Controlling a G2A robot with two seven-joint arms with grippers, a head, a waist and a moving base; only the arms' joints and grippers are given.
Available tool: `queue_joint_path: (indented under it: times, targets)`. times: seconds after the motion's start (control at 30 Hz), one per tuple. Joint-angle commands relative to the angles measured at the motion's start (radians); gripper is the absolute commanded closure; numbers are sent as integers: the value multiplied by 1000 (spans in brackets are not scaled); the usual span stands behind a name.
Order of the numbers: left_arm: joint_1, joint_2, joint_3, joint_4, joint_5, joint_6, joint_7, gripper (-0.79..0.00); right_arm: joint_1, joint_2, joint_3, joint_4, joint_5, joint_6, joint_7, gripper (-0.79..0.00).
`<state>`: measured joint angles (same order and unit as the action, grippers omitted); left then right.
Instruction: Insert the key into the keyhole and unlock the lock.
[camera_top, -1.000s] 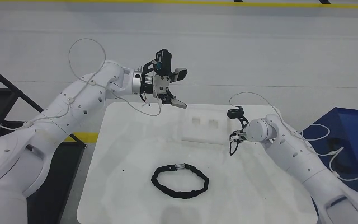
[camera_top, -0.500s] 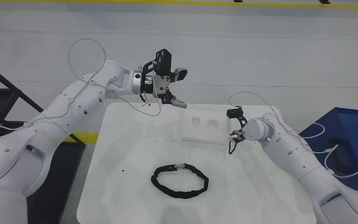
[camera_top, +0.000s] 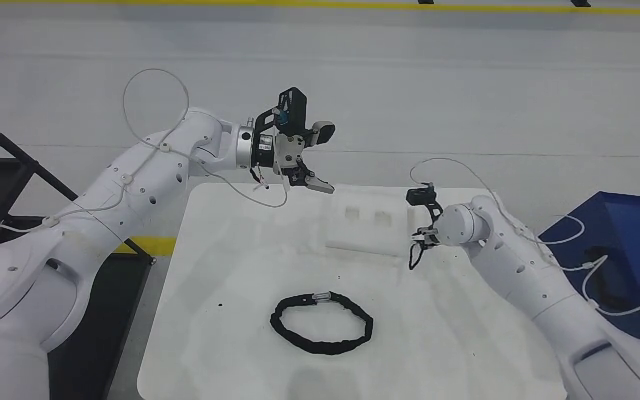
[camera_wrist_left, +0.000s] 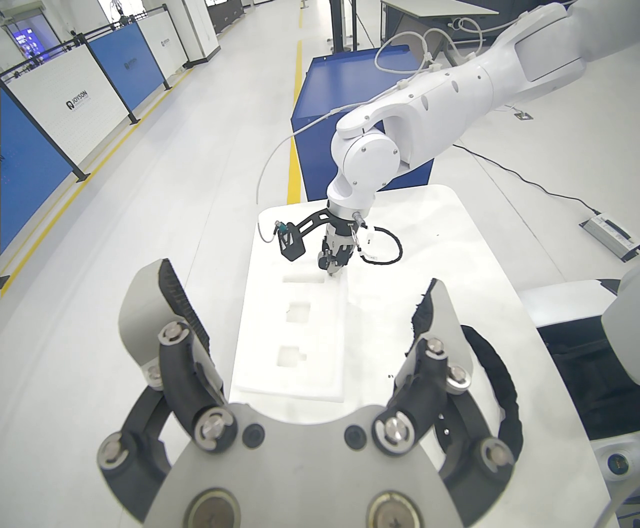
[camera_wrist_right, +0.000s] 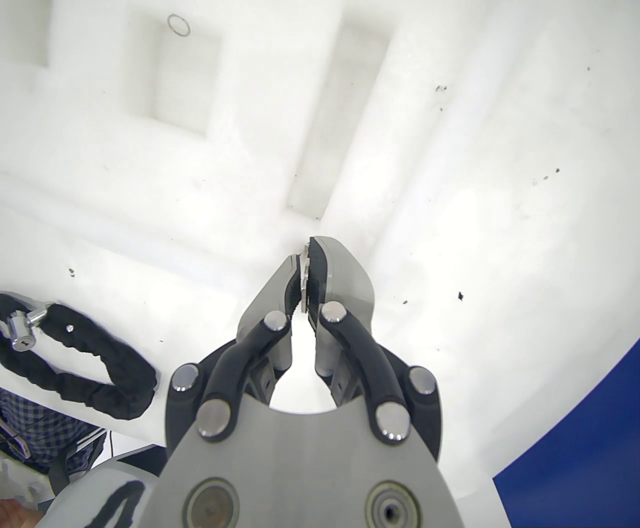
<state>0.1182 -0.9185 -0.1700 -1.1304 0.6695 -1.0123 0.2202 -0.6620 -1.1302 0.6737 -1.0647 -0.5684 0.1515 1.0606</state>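
Key (camera_wrist_right: 303, 272) clamped in the right gripper (camera_wrist_right: 305, 270); chain lock (camera_top: 320, 322) lies apart on the table (camera_top: 230, 330).
The right gripper is clenched on one thin metal key at its fingertips, over the right end of one white foam tray (camera_top: 350, 235), near the table's right edge. One black sleeved chain lock lies looped near the front edge, its silver keyhole cylinder (camera_wrist_right: 22, 332) well apart from the key. The left gripper (camera_wrist_left: 300, 282), fingers spread and empty, hangs over the far edge toward the left corner.
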Motion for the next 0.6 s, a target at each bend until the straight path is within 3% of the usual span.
queue_joint_path:
  times: [0.0,0.27,0.57]
  targets:
    - [0,0,0,0,0,0,0,-785,-4,7,14,-26,-13,9,16,0]
    - [0,0,0,0,0,0,0,-785,-73,55,128,-200,-25,24,78,0]
    - [0,0,0,0,0,0,0,-785,-231,114,347,-421,160,-70,98,0]
